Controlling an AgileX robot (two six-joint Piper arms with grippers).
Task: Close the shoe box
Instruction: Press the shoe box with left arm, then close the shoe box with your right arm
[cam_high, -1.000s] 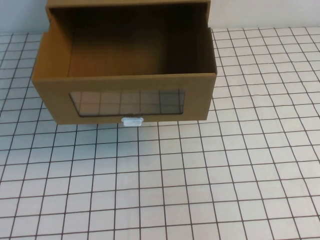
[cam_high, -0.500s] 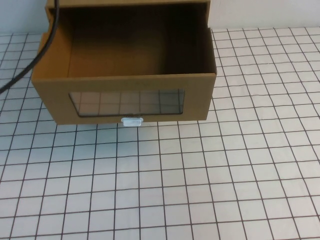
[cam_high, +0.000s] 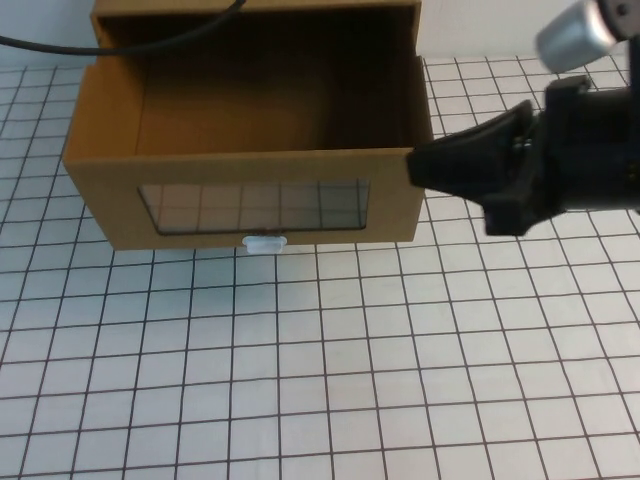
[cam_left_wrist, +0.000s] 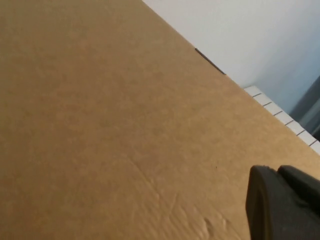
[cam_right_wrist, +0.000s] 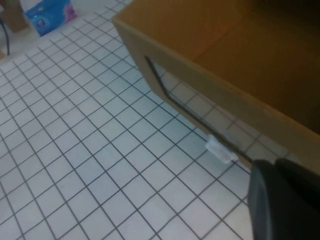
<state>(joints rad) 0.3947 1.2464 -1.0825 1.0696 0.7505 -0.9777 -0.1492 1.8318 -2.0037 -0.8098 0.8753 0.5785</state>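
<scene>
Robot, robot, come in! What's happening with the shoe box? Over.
Right end effector at box's front right corner. Left end effector against cardboard, out of high view. Shoe box drawer open, tab untouched.

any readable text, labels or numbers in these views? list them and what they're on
None readable.
shoe box: plain cardboard, no print visible; white pull tab blank.
Blue package in the right wrist view: markings too blurred to read.
Right gripper near the box's front right corner and left gripper against cardboard: no labels.
</scene>
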